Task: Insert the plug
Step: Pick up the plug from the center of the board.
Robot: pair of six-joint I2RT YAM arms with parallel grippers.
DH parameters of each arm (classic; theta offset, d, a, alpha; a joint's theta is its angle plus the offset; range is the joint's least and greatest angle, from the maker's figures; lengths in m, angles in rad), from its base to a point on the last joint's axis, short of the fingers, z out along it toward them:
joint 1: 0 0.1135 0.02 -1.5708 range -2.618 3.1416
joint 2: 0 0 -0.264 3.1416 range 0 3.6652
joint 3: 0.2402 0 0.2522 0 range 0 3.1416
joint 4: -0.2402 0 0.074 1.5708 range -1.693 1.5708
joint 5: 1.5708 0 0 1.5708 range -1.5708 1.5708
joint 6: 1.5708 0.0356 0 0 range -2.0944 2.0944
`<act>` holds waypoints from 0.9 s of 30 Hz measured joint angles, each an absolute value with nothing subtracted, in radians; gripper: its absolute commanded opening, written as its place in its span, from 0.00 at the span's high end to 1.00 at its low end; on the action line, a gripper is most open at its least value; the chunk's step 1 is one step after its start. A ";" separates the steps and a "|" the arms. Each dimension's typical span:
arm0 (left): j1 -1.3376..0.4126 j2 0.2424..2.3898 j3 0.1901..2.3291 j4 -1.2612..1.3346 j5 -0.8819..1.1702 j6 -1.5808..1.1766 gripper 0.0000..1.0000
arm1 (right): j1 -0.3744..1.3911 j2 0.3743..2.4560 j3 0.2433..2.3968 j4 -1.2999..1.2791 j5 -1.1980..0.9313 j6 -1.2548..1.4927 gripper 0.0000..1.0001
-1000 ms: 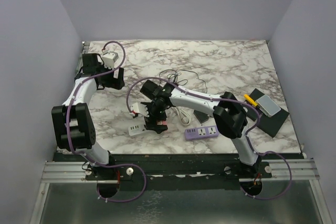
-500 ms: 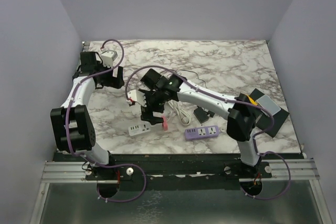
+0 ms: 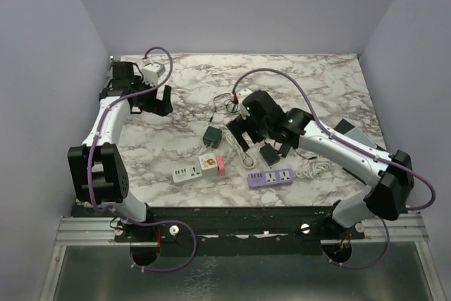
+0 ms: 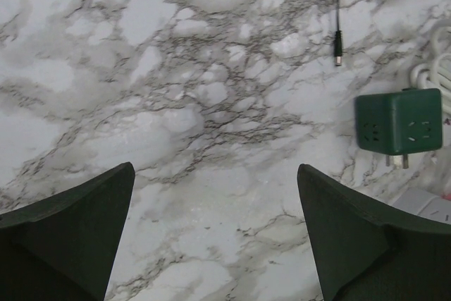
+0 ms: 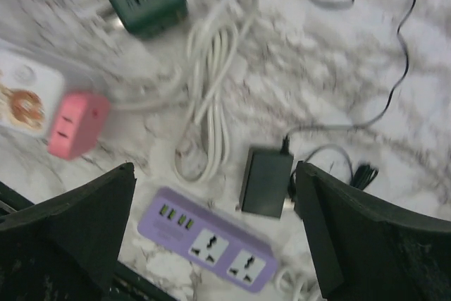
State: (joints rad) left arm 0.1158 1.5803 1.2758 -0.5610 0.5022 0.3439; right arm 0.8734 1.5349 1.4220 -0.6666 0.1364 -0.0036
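Top external: fixed, high behind the arm bases, looking down over the whole white marble table [image 3: 317,82]. Left wrist: close, facing down; green cube-shaped plastic adapter [image 4: 399,120] at frame right. Right wrist: farther off, blurred; adapter upper left. All three views share it.

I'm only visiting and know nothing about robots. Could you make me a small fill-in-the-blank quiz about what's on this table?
1. The cube adapter lying on the marble table is ___ in colour.
2. The purple power strip shows ___ large sockets.
3. The left gripper and the right gripper are both open and hold ___.

Missing words: green; two; nothing.
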 measured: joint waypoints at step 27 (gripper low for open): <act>-0.483 1.825 1.311 -0.665 0.299 0.260 0.01 | 0.712 1.214 1.079 -0.696 0.344 0.368 0.00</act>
